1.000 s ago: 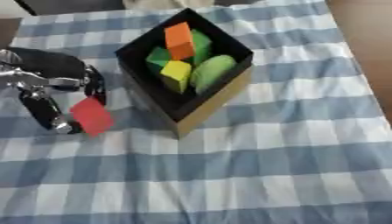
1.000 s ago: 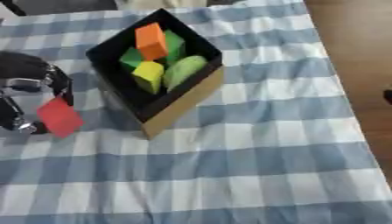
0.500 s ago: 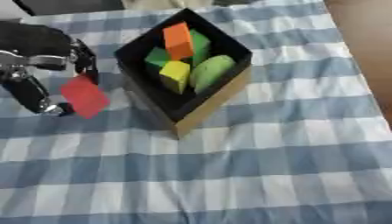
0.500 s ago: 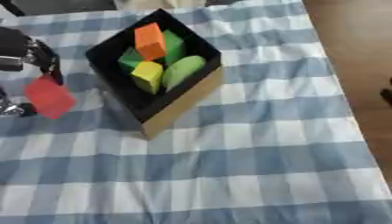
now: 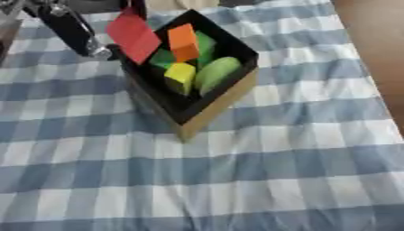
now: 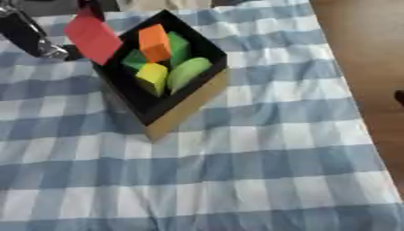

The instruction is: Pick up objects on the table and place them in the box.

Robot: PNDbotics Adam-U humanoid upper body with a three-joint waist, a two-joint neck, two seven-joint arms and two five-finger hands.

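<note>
Red flat block (image 5: 132, 32) hangs at the upper-left rim of the black-lined cardboard box (image 5: 211, 104), held from above by the left robot hand (image 5: 67, 25), whose fingers pinch it. Inside the box lie an orange block (image 5: 184, 42), a yellow block (image 5: 180, 75) and green pieces (image 5: 215, 72). The box stands on the blue-and-white checked cloth (image 5: 260, 162) covering the tabletop.

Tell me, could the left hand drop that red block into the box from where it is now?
Probably yes. The left hand holds the red block over the box's left rim, with nothing between them; a slight move right should clear the rim above the blocks inside.
</note>
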